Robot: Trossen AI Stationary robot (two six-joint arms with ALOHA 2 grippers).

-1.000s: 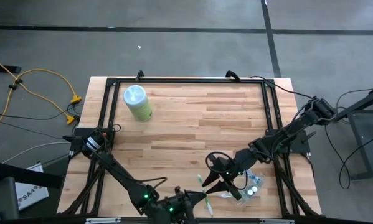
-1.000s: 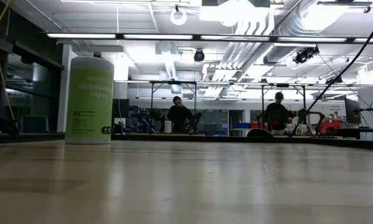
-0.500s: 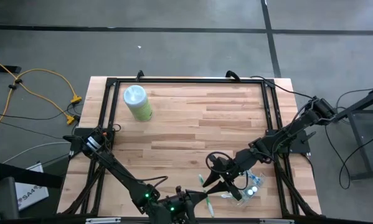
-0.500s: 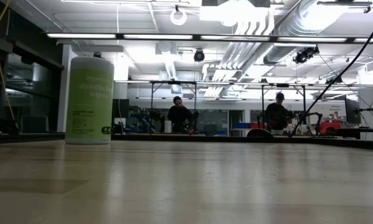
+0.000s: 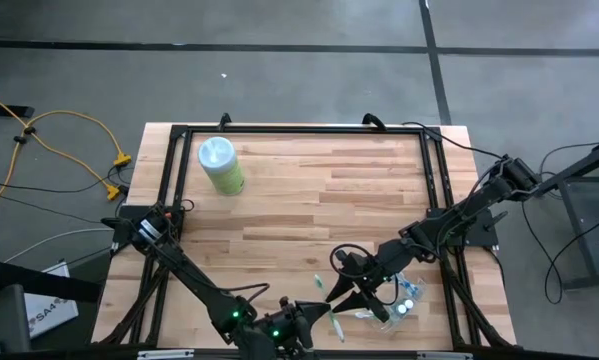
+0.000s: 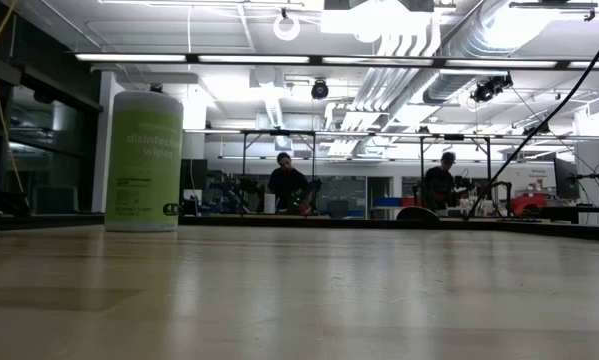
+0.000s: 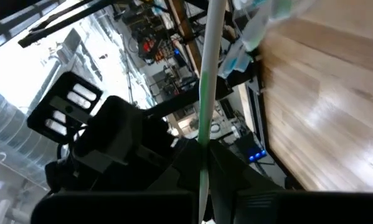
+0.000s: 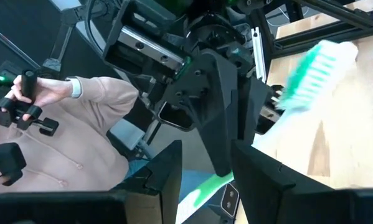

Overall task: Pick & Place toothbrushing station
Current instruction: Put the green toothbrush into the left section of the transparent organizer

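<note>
The table [image 5: 309, 200] carries a pale-green canister [image 5: 221, 165] near its far left corner, no part of the job. The toothbrushing things lie clustered by the near right corner, so the task looks to be at an early or middle stage: the clear plastic cup [image 5: 407, 292] lies beside the right gripper, apparently tipped over, and no brush can be seen standing in it.

The left gripper [image 5: 314, 325] sits at the near edge with its jaws pinched tight on a green-and-white toothbrush [image 7: 206, 99], whose handle runs out between the fingers. The right gripper [image 5: 345, 285] hovers just beside it, jaws partly apart and holding nothing that can be made out; the brush head shows close before them in its wrist view. Another small brush [image 5: 318, 283] lies on the wood nearby.

The low view shows none of the task's things. The blue tube cannot be picked out, and the number of brushes in the heap is unclear. A person's hand [image 8: 40, 93] on a control handle appears beyond the table.
</note>
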